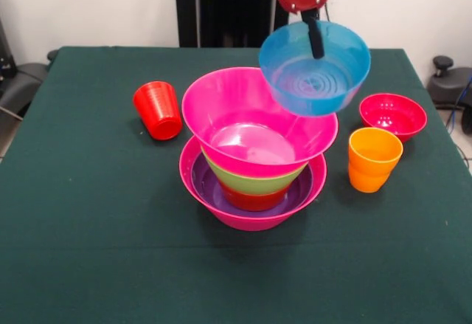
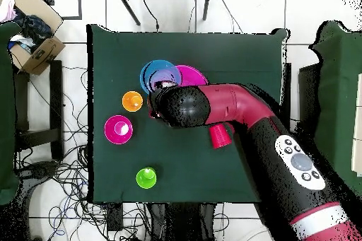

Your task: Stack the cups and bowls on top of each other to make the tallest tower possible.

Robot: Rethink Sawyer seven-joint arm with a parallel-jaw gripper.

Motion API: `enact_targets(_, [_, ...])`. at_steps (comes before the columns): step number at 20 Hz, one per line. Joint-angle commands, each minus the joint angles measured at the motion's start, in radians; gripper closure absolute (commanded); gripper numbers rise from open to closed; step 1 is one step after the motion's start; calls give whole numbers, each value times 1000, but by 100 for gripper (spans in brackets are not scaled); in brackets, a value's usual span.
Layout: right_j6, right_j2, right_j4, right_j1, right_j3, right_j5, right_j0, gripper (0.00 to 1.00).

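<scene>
The tabletop (image 1: 88, 250) carries the tower (image 1: 254, 169). Its base is a large hot-pink bowl (image 1: 251, 217) holding a purple bowl (image 1: 210, 187), then an orange-red bowl (image 1: 254, 200), a lime green bowl (image 1: 254, 180) and a second large hot-pink bowl (image 1: 247, 128) on top, tilted and empty.

The end effector (image 1: 316, 38) is closed on the rim of the blue bowl (image 1: 313, 69), one finger inside the wall, holding it tilted in the air above the tower's upper right edge.

For a good placement, the blue bowl probably needs centring over the top pink bowl and levelling before release, since that bowl already leans.

Loose on the tabletop: crimson bowl (image 1: 392, 116), orange cup (image 1: 372, 159), red cup (image 1: 158, 109), all empty. The lime green cup (image 2: 146, 177) appears only in the overhead view.
</scene>
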Motion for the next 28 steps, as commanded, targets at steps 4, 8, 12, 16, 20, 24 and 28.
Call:
enact_targets(4, [-66, -11, -113, 102, -133, 151, 30, 100])
enact_targets(8, [-83, 2, -130, 111, -151, 170, 30, 100])
enact_targets(12, [-98, 6, -149, 113, -169, 210, 34, 100])
enact_targets(16, [-113, 2, -181, 99, -178, 254, 38, 100])
enact_targets(20, [-146, 7, -217, 103, -202, 289, 37, 100])
enact_targets(24, [-209, 28, -252, 107, -233, 341, 33, 100])
enact_targets(28, [-215, 42, -276, 102, -240, 364, 36, 100])
